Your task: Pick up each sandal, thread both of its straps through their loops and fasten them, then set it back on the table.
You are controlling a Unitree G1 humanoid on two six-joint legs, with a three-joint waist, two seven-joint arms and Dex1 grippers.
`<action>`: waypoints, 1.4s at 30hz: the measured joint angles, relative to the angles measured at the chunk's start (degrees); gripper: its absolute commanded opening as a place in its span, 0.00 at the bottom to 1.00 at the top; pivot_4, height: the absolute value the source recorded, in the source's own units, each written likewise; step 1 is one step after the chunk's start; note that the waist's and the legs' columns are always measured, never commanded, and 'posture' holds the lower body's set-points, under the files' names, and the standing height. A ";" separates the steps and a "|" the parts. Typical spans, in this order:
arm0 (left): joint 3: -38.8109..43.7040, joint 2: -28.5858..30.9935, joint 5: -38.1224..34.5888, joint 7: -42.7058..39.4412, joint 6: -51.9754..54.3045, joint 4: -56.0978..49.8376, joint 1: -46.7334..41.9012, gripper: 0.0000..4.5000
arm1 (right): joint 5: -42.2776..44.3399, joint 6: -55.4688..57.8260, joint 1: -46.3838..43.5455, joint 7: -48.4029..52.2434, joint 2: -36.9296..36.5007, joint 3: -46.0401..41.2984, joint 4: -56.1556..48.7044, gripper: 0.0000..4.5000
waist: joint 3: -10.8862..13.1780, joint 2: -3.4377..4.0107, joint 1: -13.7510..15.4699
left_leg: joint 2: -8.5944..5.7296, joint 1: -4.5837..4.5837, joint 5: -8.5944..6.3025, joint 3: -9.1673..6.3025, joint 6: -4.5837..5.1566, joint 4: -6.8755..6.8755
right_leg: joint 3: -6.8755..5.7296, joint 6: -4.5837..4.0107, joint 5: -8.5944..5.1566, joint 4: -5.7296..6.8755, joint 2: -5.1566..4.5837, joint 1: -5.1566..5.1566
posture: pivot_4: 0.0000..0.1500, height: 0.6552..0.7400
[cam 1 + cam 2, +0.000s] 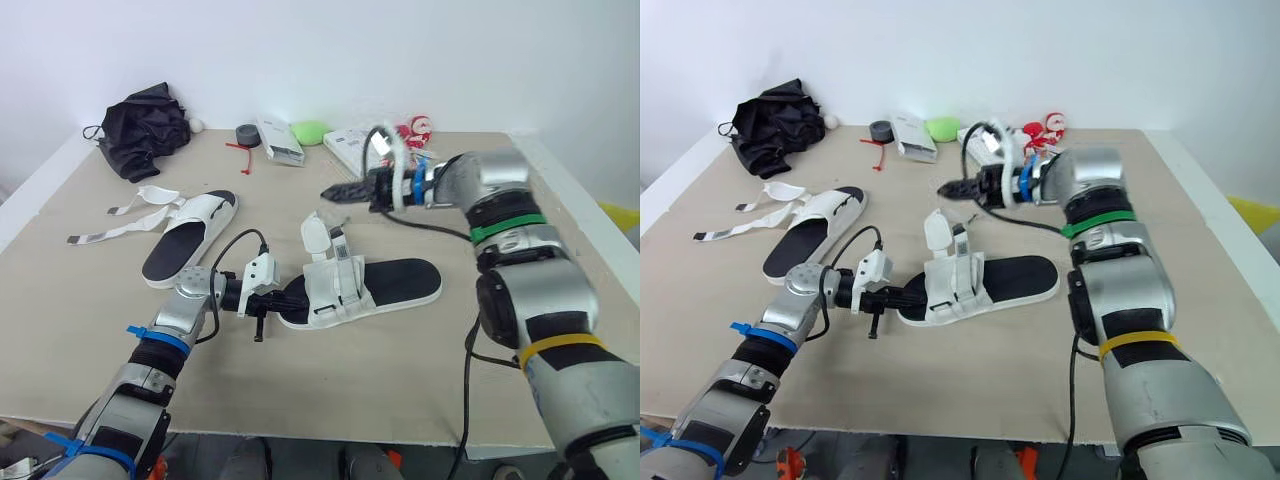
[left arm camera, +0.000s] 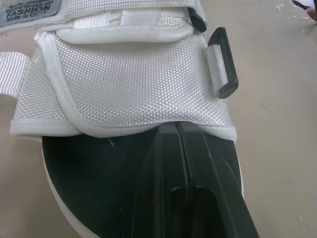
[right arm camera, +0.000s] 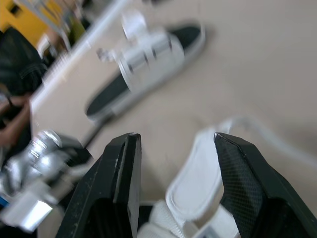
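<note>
Now our closed left end effector point(image 1: 290, 297) pins the mid-frame sandal point(image 1: 400, 280); our wide-open right end effector point(image 1: 330, 193) should grasp its raised strap point(image 1: 314, 232).

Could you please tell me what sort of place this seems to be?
Probably an indoor robot test bench: a plain table against a bare white wall, a near sandal and a far sandal laid out, and clutter like a black bundle at the back.

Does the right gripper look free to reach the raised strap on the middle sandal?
Probably yes: the right gripper hangs open just beyond the raised strap, nothing between them; the left gripper, shut, lies low on the sole of the middle sandal.
</note>
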 measured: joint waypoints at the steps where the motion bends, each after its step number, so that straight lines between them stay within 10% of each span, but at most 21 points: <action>1: 0.00 0.00 0.00 -0.01 0.00 -0.03 0.00 0.00 | -0.48 -0.29 0.06 0.10 0.24 0.35 0.52 0.57 | 0.00 0.01 0.01 | -0.01 -0.01 0.00 0.00 0.00 0.00 | 0.00 0.01 0.00 0.00 0.00 0.00 | 1.00 0.98; 42: 0.76 3.18 -0.21 1.73 0.07 -6.41 4.20 0.00 | -8.26 -16.26 -2.75 -5.89 11.24 -10.83 14.50 0.57 | 0.04 0.02 -1.31 | 0.11 0.12 0.00 -0.01 0.00 -0.10 | 0.06 -0.14 -0.14 0.42 0.16 -0.12 | 1.00 0.98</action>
